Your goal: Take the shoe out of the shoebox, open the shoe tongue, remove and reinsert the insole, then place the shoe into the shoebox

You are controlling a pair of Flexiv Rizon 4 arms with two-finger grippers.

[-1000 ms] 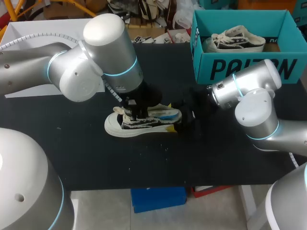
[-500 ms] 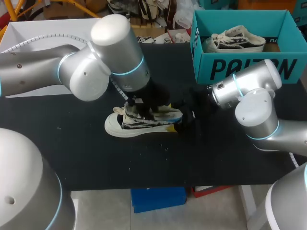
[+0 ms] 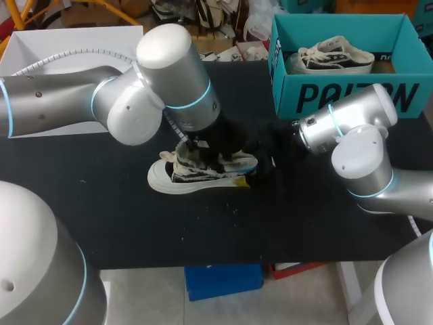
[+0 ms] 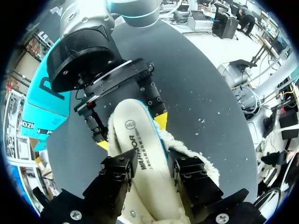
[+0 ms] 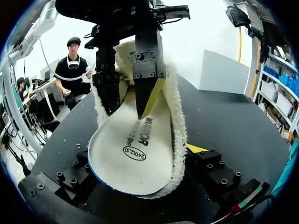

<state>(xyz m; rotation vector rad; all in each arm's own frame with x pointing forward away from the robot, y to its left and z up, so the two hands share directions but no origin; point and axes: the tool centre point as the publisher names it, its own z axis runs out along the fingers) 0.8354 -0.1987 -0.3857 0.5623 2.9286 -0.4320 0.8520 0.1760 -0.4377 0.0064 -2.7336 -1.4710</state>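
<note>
A cream and black shoe (image 3: 196, 177) lies on its sole on the black table (image 3: 135, 223). Its fleece lining (image 5: 177, 116) and white insole (image 4: 142, 154) show in both wrist views. My left gripper (image 3: 203, 152) comes down into the shoe's mouth. It stands open, with its fingers (image 5: 148, 79) set on and beside the insole (image 5: 135, 154). My right gripper (image 3: 260, 166) is at the heel, and its yellow-tipped fingers (image 4: 161, 120) lie against both sides of the shoe. The teal shoebox (image 3: 338, 95) stands at the back right.
A second cream shoe (image 3: 331, 55) lies inside the shoebox. A white board (image 3: 74, 40) sits at the table's back left. Bare black tabletop lies in front of the shoe and to its left.
My left arm has shifted to the right over the shoe, towards the heel. The shoe and my right arm have stayed where they were.
</note>
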